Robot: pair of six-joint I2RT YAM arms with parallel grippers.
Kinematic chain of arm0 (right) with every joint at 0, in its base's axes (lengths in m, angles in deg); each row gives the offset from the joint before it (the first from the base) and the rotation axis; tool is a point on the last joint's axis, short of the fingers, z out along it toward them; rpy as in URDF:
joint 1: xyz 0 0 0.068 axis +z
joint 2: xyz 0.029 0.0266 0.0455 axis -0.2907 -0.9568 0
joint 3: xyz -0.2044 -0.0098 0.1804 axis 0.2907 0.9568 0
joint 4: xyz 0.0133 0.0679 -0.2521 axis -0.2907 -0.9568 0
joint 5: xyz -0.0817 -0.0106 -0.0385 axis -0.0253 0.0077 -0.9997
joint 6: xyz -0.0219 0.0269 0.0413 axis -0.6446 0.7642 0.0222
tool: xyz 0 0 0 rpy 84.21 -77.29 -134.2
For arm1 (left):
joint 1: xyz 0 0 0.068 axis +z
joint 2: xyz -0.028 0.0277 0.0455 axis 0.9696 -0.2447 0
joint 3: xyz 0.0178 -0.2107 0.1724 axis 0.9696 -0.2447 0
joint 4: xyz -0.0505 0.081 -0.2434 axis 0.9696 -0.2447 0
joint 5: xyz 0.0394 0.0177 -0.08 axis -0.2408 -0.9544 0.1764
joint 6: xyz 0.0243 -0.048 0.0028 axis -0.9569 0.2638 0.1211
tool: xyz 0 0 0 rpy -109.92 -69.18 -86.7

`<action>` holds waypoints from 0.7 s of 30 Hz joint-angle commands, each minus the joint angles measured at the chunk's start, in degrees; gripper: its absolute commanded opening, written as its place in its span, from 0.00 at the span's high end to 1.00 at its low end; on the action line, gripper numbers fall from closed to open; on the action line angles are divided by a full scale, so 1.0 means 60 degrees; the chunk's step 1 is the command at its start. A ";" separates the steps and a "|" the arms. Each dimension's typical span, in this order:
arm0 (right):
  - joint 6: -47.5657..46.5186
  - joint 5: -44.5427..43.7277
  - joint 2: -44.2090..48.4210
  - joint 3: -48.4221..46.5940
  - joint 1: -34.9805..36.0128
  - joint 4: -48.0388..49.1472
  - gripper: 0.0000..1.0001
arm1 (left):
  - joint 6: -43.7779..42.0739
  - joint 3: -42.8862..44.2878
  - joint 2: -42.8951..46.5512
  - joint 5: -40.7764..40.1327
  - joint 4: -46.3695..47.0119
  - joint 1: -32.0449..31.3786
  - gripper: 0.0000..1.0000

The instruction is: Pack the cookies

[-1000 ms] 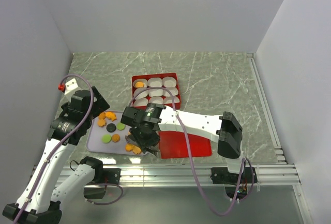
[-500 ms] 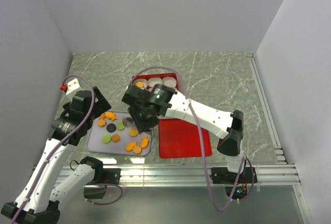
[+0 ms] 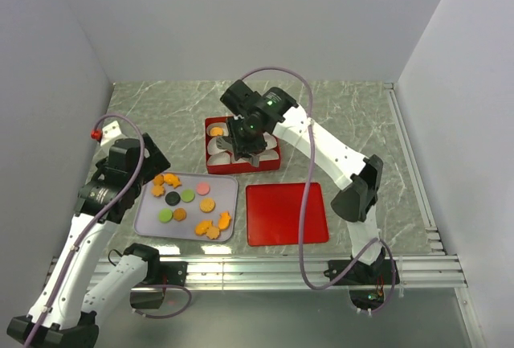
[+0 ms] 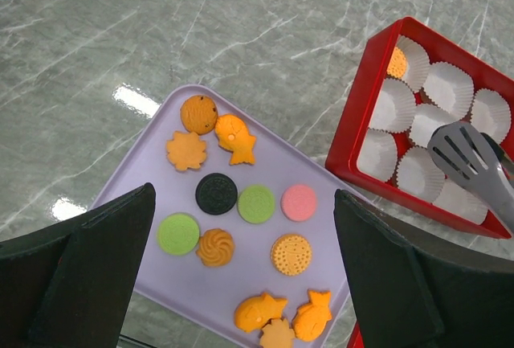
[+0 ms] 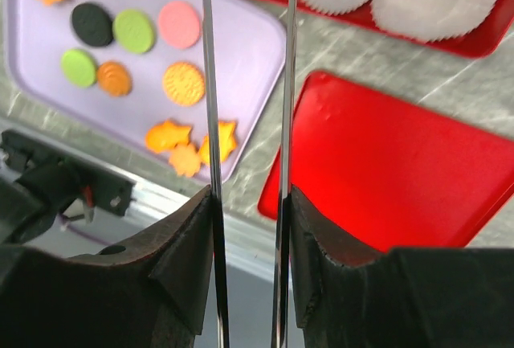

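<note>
Near edge, lower left of the top view: the lavender tray (image 3: 146, 221) lies flat on the marble table (image 3: 345, 123). Twelve of the cookies (image 4: 256, 203) sit on it, well spread and none stacked: orange fish, leaf and round shapes, two green discs, one black, one pink.

The left gripper (image 4: 242, 194) hangs above the tray with its fingers wide apart, gripping nothing and touching no cookie.

Just right of the tray, apart from it, lies a flat red lid (image 3: 287, 214).

Farther back, centre of the frame: the red box (image 3: 239, 169) is lined with white paper cups (image 4: 450, 87). One orange cookie (image 4: 396, 63) rests in the far-left cup; the other cups in sight look bare.

The right gripper (image 5: 247, 227) is over the box. Its fingers clasp metal tongs (image 4: 470, 155), the blades narrow and parallel. The slotted tips hover over the cups. I cannot tell whether anything is pinched between the tips.
</note>
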 commanded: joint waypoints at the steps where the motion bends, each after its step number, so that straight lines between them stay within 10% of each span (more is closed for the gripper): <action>1: -0.0406 0.0004 -0.0343 -0.0538 -0.0169 0.0188 0.64 | -0.0226 -0.0008 -0.0081 0.0225 0.0437 0.0120 0.00; 21: -0.0656 0.0473 -0.1472 -0.1168 -0.0770 0.0291 0.64 | -0.0255 -0.0022 -0.0022 0.0254 0.0467 0.0325 0.01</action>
